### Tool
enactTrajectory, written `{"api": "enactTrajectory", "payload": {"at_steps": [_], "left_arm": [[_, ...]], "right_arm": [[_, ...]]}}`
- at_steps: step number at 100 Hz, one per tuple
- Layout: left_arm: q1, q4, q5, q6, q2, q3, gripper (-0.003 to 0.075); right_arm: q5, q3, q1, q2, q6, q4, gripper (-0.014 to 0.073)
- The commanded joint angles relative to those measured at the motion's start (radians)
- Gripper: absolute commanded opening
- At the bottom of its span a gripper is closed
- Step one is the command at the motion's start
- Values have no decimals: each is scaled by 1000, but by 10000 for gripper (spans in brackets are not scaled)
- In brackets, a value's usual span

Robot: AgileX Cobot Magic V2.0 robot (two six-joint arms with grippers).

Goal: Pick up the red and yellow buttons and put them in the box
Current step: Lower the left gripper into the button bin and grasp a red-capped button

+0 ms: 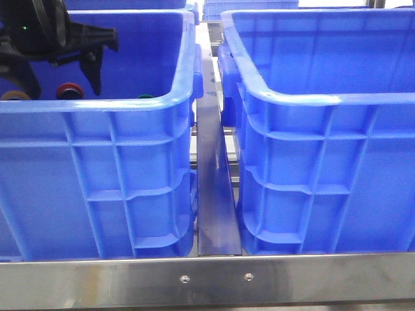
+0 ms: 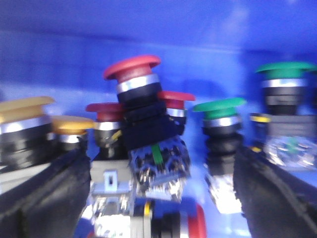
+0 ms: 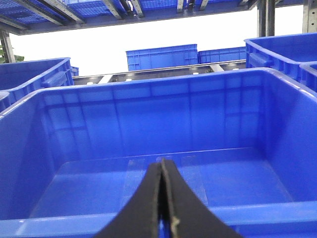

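Left crate (image 1: 130, 168): we see it at the left of the front view, holding the heap of push buttons; only a few caps peek over its near rim.

Left gripper (image 2: 158, 198): down inside that crate, jaws spread wide, one black finger (image 2: 39, 198) on each side of the pile. We judge it is straddling a button before closing; nothing is gripped yet.

Red button (image 2: 132, 69): the tallest in the left wrist view, tilted, sitting between the open fingers on its black body and blue contact block. We read it as the target, since it stands centred in the gap. Other red caps lie behind and below it.

Yellow button (image 2: 22, 111): just beside the red cluster, close to one finger, with a second yellow-orange cap next to it. Not held.

Green buttons (image 2: 218, 106): on the far side of the red one, near the other finger; not wanted, so the jaws must close without catching them.

Right gripper (image 3: 162, 198): fingers pressed together, holding nothing, parked short of the near rim of the box.

Box (image 1: 324, 97): the right crate; we see no buttons in it. We judge the placing has not begun.

Blur: the left wrist view is soft, so contact with any finger is uncertain.
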Motion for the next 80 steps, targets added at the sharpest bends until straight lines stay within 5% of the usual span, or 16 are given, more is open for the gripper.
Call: {"api": "enactTrajectory", "payload": {"at_steps": [1, 49, 63, 80], "left_arm": [[-3, 32, -50, -25, -26, -37, 545], [-3, 53, -55, -34, 45, -61, 520], [-3, 72, -49, -35, 45, -64, 385], [-3, 76, -43, -35, 45, -64, 126]], "right_arm": [[-83, -15, 2, -25, 0, -11, -97], [-83, -15, 2, -25, 0, -11, -97], [-83, -15, 2, -25, 0, -11, -97], [-83, -15, 2, -25, 0, -11, -97]]}}
